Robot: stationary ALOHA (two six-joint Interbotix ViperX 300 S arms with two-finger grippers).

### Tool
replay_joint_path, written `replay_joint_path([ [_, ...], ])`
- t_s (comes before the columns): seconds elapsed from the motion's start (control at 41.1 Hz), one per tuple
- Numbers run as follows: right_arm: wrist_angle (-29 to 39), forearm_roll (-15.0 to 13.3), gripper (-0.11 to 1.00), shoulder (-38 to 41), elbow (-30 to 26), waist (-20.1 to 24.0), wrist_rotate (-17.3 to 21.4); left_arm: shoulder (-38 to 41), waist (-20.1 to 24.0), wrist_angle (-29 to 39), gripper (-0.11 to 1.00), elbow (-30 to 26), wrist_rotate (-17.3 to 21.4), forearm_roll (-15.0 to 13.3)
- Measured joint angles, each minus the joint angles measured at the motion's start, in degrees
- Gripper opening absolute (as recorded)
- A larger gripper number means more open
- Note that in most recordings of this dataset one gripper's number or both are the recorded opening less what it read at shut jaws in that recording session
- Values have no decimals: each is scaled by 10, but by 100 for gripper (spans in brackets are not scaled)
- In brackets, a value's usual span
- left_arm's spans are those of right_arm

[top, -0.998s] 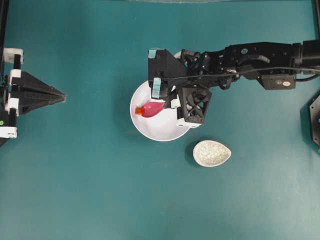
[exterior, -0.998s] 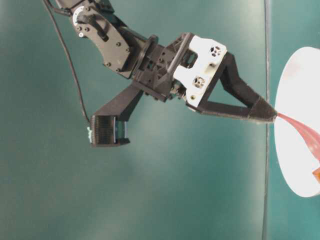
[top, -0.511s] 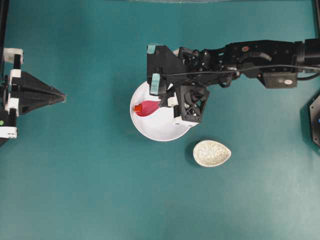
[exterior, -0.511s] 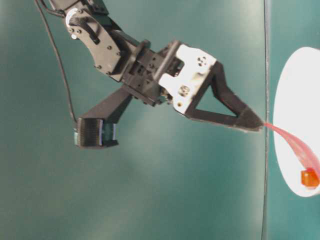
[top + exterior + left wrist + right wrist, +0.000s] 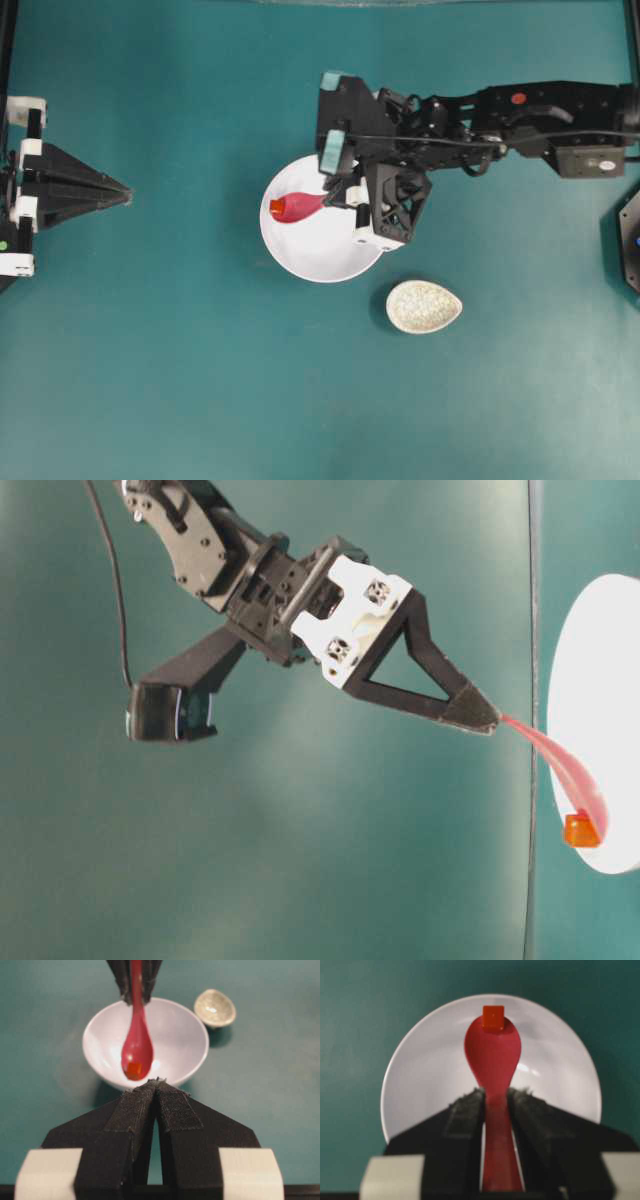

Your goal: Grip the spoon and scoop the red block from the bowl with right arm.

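My right gripper point(image 5: 342, 196) is shut on the handle of the pink-red spoon point(image 5: 302, 206), which reaches left over the white bowl point(image 5: 320, 255). The tiny red block point(image 5: 277, 207) sits at the very tip of the spoon's scoop. In the right wrist view the gripper point(image 5: 495, 1094) clamps the handle, with the scoop of the spoon point(image 5: 492, 1052), the block point(image 5: 493, 1017) and the bowl point(image 5: 420, 1075) beyond. The left wrist view shows the block point(image 5: 133, 1070) lying in the scoop of the spoon point(image 5: 136, 1045) above the bowl point(image 5: 185, 1045). My left gripper point(image 5: 157, 1082) is shut and empty, far left of the bowl.
A small speckled egg-shaped dish point(image 5: 424, 306) lies just right of and below the bowl on the teal table. The right arm's links point(image 5: 520, 120) stretch in from the right edge. The left gripper point(image 5: 120, 189) rests at the left edge.
The right gripper has risen a little and tilted, taking the spoon with it. The block has stayed at the scoop's tip. The left arm has not moved.
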Motion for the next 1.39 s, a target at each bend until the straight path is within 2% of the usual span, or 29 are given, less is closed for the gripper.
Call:
replay_joint_path([
  [0.195,-82,0,25,-33,45,3,6,1,1,0,0,1,-1,-1],
  [0.584,-228,0,25,-113,142,36,16,0,1,-1,0,0,-1,-1],
  [0.804,-262,1,25,-149,175,47,41,-2,1,0,0,0,-4,-1],
  [1.12,-316,1,25,-196,212,58,41,-2,0,-3,0,0,-5,-1],
  [1.388,-320,-1,25,-221,224,61,41,-2,1,-4,0,0,-12,-1],
])
